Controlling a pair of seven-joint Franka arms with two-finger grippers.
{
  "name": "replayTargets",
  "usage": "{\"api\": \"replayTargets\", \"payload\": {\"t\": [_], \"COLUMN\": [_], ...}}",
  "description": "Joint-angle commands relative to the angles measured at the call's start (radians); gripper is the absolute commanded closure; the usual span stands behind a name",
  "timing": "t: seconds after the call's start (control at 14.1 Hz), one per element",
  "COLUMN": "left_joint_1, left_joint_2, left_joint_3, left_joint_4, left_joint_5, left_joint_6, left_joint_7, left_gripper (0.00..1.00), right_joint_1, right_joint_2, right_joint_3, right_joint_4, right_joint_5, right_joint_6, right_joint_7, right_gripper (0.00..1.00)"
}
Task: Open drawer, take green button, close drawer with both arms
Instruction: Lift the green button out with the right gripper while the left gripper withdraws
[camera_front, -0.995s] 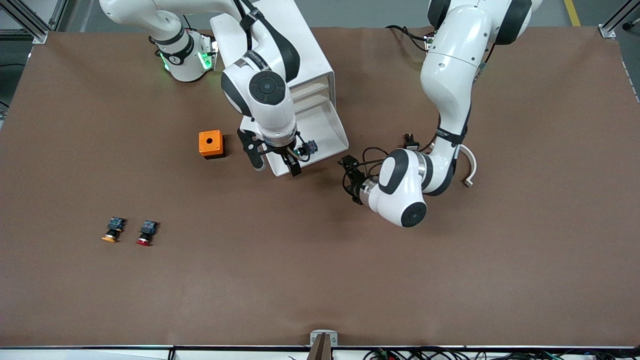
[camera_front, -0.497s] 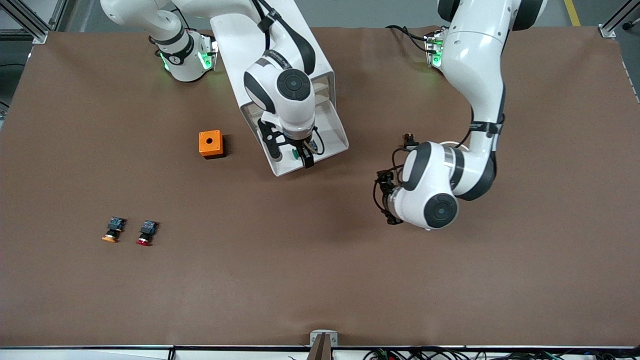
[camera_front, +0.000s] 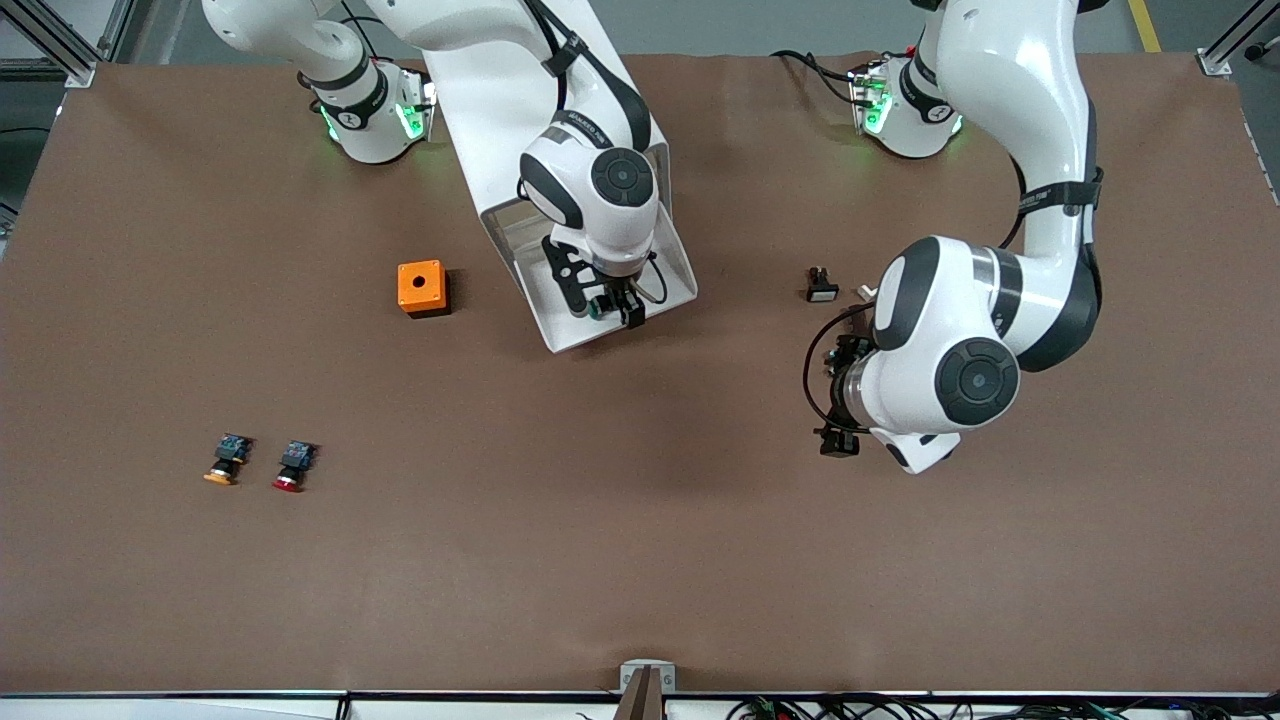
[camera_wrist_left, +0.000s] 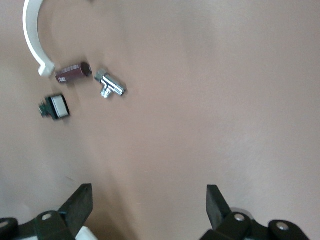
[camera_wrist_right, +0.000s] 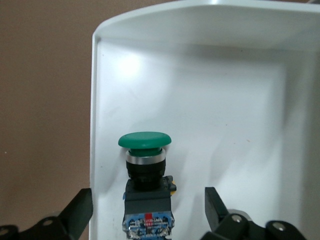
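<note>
The left gripper (camera_front: 838, 440) is held over bare surface (camera_front: 640, 560), fingers (camera_wrist_left: 80, 205) spread wide with nothing between them. The right gripper (camera_front: 606, 308) is positioned over the pulled-out drawer (camera_front: 560, 330), fingers (camera_wrist_right: 80, 210) wide apart on either side of the button (camera_wrist_right: 145, 175), not closed on it. The button lies in the drawer between those fingers.

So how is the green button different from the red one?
The green button lies in the open drawer, between the open fingers of the right tool; the red button lies on the bare table, nearer the front camera, beside an orange button. Their caps differ in colour. Both are small, with dark bodies.
</note>
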Motion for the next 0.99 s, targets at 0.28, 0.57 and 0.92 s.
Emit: {"api": "replayTargets", "payload": {"t": [0.28, 0.57, 0.92], "left_joint_1": [-0.02, -0.019, -0.019], "left_joint_2": [-0.088, -0.102, -0.094], "left_joint_3": [-0.003, -0.037, -0.127], "left_joint_4": [-0.04, -0.054, -0.149], "left_joint_5": [0.126, 0.128, 0.125], "left_joint_6": [-0.102, -0.103, 0.095], "left_joint_7": [0.324, 0.44, 0.556], "left_gripper": [0.0, 0.0, 0.0], "right_joint_1": [0.008, 0.002, -0.13], "right_joint_2": [0.014, 0.011, -0.063], "right_joint_3": [-0.009, -0.009, -0.014], "right_joint_4": [0.016, 0.036, 0.11], "right_joint_5": [-0.026, -0.025, -0.017], "right_joint_6": [-0.003, -0.017, -0.155], "right_joint_7": [-0.002, -0.034, -0.369], "right_gripper": [1.0, 1.0, 1.0]}}
